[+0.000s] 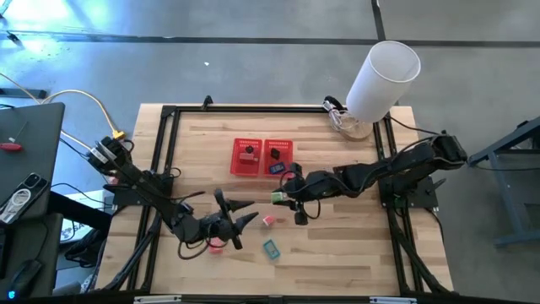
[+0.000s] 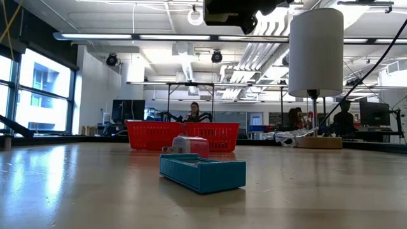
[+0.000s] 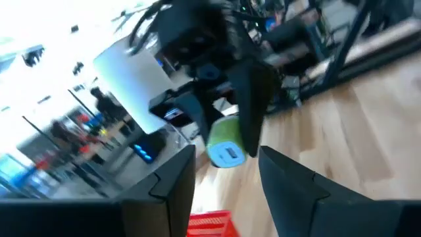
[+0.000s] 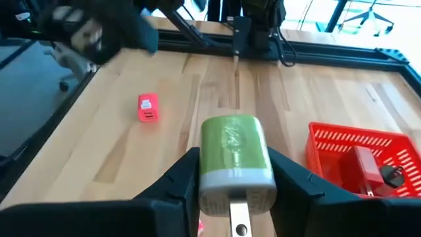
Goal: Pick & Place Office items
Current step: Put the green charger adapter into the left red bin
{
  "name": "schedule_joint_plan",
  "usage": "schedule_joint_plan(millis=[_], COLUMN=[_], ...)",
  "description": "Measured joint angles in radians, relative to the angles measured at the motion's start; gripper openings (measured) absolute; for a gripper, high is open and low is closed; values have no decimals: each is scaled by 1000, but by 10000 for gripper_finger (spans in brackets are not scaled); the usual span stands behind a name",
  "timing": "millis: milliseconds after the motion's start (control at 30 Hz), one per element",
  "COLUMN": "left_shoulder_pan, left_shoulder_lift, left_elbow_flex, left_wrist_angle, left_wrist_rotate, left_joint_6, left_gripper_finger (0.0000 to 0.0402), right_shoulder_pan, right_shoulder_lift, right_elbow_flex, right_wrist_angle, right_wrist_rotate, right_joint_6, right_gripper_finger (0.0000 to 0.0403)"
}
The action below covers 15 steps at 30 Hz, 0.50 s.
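Note:
My right gripper is shut on the green item, just near-side of the red mesh basket. The left wrist view shows the same green item from the other side. My left gripper is open above the table's near-left part and touches nothing. Lying flat on the table are the pale pink item, the teal item and the red-pink item. The black item and the dark blue item lie in the basket's two compartments. My right gripper pinches the green item between its two fingers, one on each long side. The fingers lie along the item, whose rounded end points away from the wrist. It is held clear of the table.
A big white cylinder stands on a base at the far right corner, with cables beside it. A black frame runs around the table's edges. Bare wood lies right of the teal item. People sit in the room beyond the table.

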Motion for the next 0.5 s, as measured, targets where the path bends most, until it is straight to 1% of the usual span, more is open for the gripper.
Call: schedule_joint_plan(millis=[67,133,167,233,300,333,400,500], left_shoulder_pan=[9,28,42,83,137,166,219,281], left_shoulder_lift=[-47,-104,-135,-191,-230,-243,-252,-251], left_elbow_flex=[0,0,0,0,0,0,0,0], left_wrist_angle=[-68,-171,-239,-368,-466,-501,-544,-584], left_wrist_rotate=[26,91,145,288,429,486,559,605], left_joint_6=[-110,-254,-333,-493,-620,-663,-732,-785], left_gripper_finger=[147,135,128,114,101,97,92,90], right_shoulder_pan=[11,25,31,42,49,52,58,63], right_shoulder_lift=[0,0,0,0,0,0,0,0], right_elbow_flex=[0,0,0,0,0,0,0,0], right_wrist_angle=[-2,-8,-9,-6,-6,-6,-6,-9], right_wrist_rotate=[24,57,71,80,80,80,80,80], right_joint_6=[-5,-15,-20,-25,-26,-26,-26,-26], right_gripper_finger=[117,117,117,117,117,117,117,117])
